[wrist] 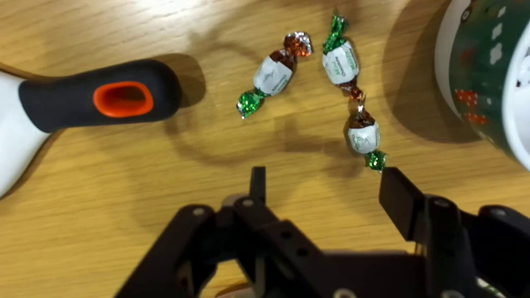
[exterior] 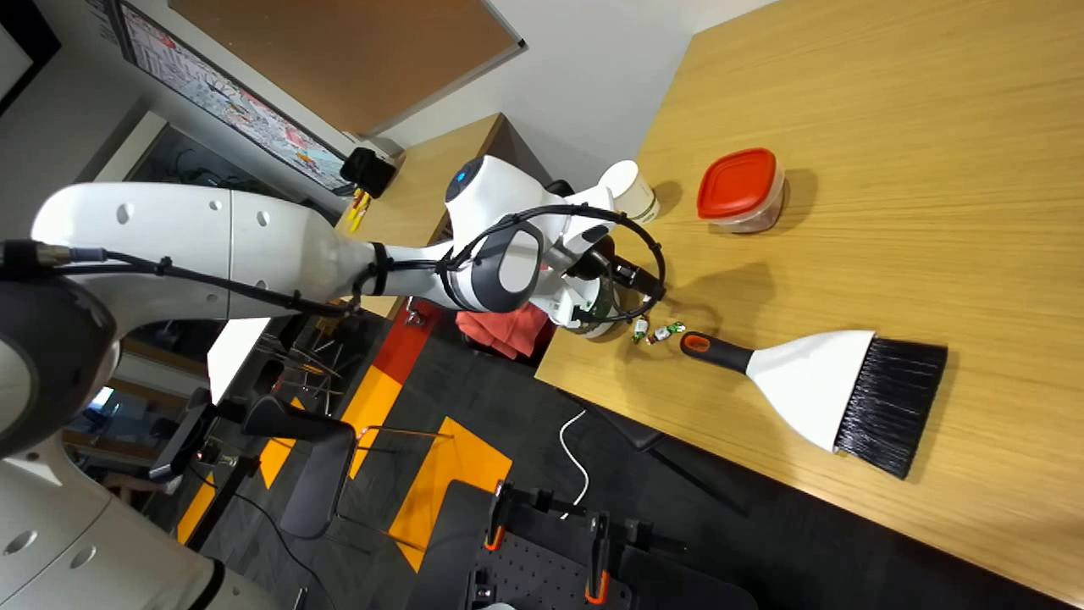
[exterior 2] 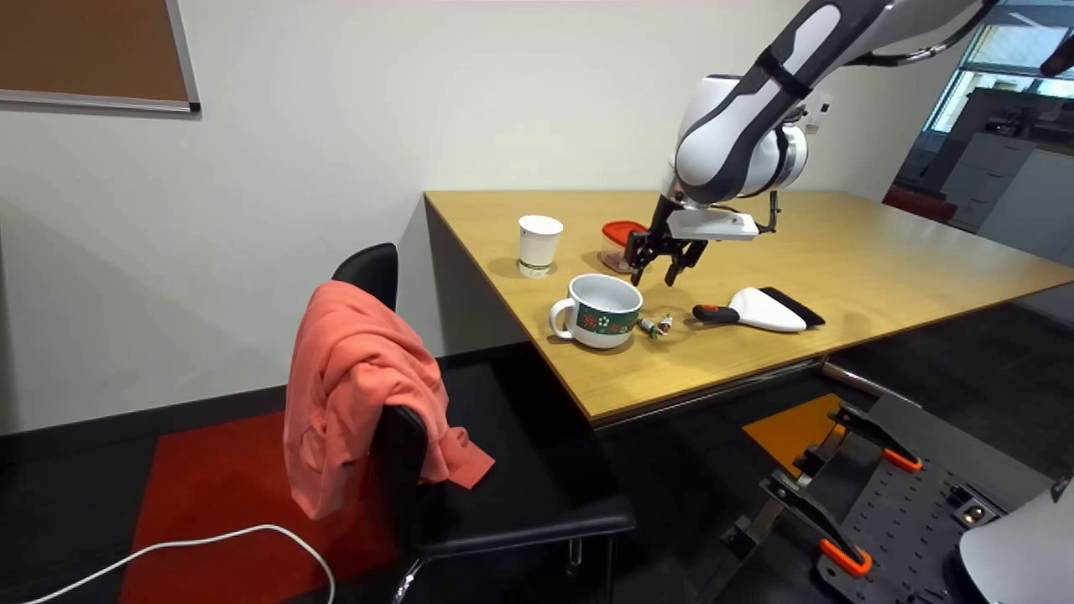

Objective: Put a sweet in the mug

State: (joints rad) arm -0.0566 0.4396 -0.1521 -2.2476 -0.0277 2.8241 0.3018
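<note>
Three sweets (wrist: 273, 78) near one mug (exterior 2: 608, 320); one cup (exterior 2: 538, 248), container (exterior: 738, 188), brush (exterior: 815, 385). Wooden table (exterior: 898, 186), far wall (exterior 2: 537, 101) white. Pincer (wrist: 325, 188) spread apart.

The mug (exterior 2: 602, 322), white with a green patterned band, stands upright; three white-wrapped sweets (wrist: 340, 63) with twisted green and brown ends lie beside it, two end to end

Sweets (wrist: 272, 77): three are lying on the tabletop (exterior: 889, 212)
Mug (exterior 2: 606, 323): one is standing
White cup (exterior 2: 537, 245): one is standing
Red-lidded container (exterior: 741, 186): one is standing
Brush (exterior: 809, 385): one is lying
Fingers (wrist: 399, 200): two are showing
Clamps (exterior: 600, 546): two are showing
</note>
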